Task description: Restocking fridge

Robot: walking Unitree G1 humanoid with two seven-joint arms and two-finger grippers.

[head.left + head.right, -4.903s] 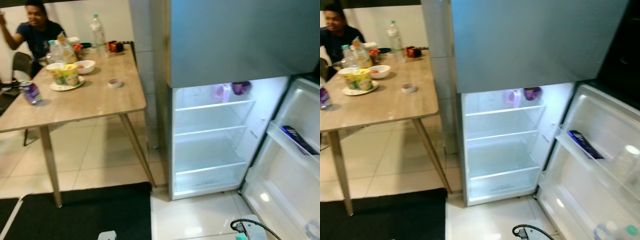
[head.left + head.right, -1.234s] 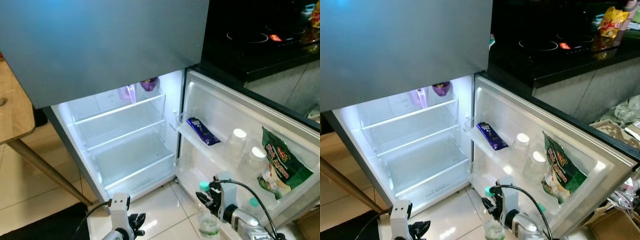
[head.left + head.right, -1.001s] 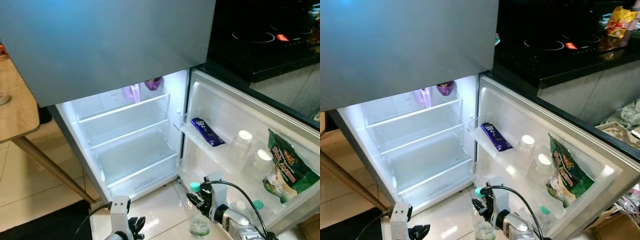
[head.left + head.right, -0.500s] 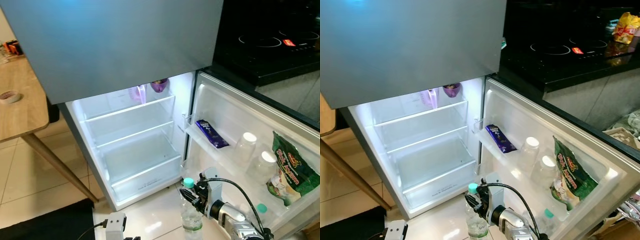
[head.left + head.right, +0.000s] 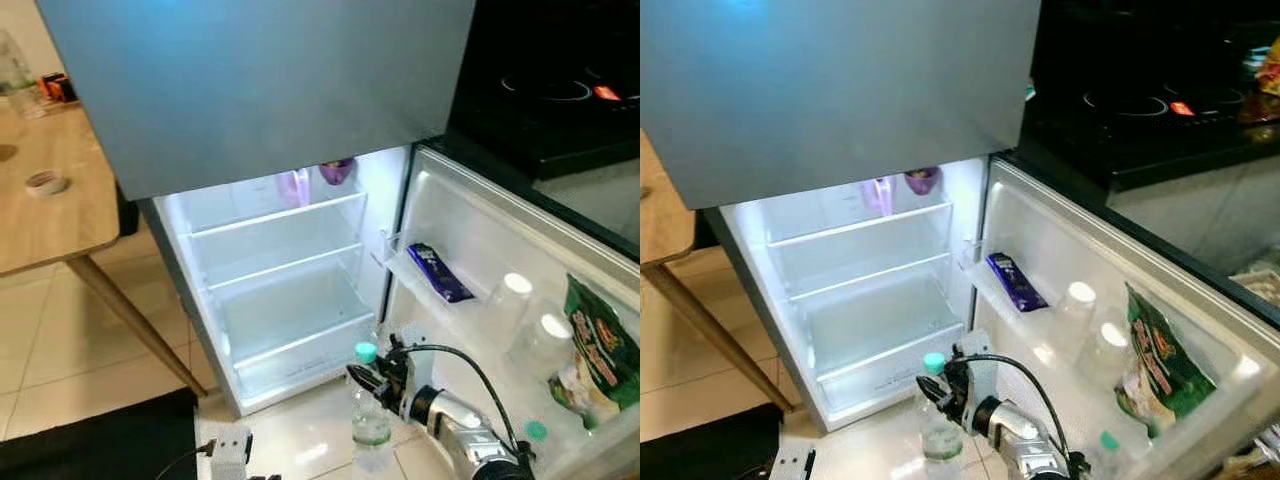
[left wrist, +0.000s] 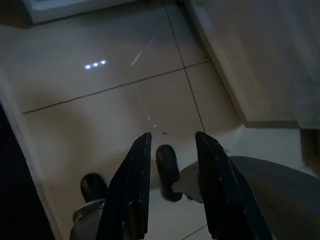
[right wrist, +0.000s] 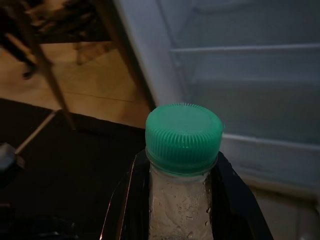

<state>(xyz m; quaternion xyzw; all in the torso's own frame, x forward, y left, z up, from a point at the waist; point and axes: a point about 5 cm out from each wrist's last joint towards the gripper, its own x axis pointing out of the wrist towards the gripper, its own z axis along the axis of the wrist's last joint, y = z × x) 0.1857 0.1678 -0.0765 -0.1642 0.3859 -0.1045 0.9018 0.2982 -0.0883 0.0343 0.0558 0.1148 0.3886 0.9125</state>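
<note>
- Since half a second ago our right hand (image 5: 368, 385) has carried the water bottle (image 5: 370, 420) a little further toward the fridge (image 5: 285, 290), so the bottle now stands upright in the air just in front of the lowest shelf (image 5: 300, 345).
- We hold that bottle with our right hand clamped on its neck, one black finger (image 7: 127, 200) on each side just below the green cap (image 7: 183, 135).
- We see droplets on the clear plastic under the cap in the right wrist view.
- Our left hand (image 6: 170, 165) hangs low over the pale floor tiles (image 6: 100, 100), its two fingers apart with nothing between them.
- We face the open lower compartment, lit from inside, with bare glass shelves and a purple container (image 5: 337, 171) at the top back.
- We see the fridge door (image 5: 1110, 300) swung open on our right; its upper rack carries a dark blue packet (image 5: 1016, 281).
- Further along the door sit two clear jars with white lids (image 5: 1077, 300) and a green snack bag (image 5: 1158, 360).
- To our left a wooden table (image 5: 50, 200) carries a roll of tape (image 5: 45, 182).
- Beyond the door we see a black cooktop (image 5: 1140, 110).
</note>
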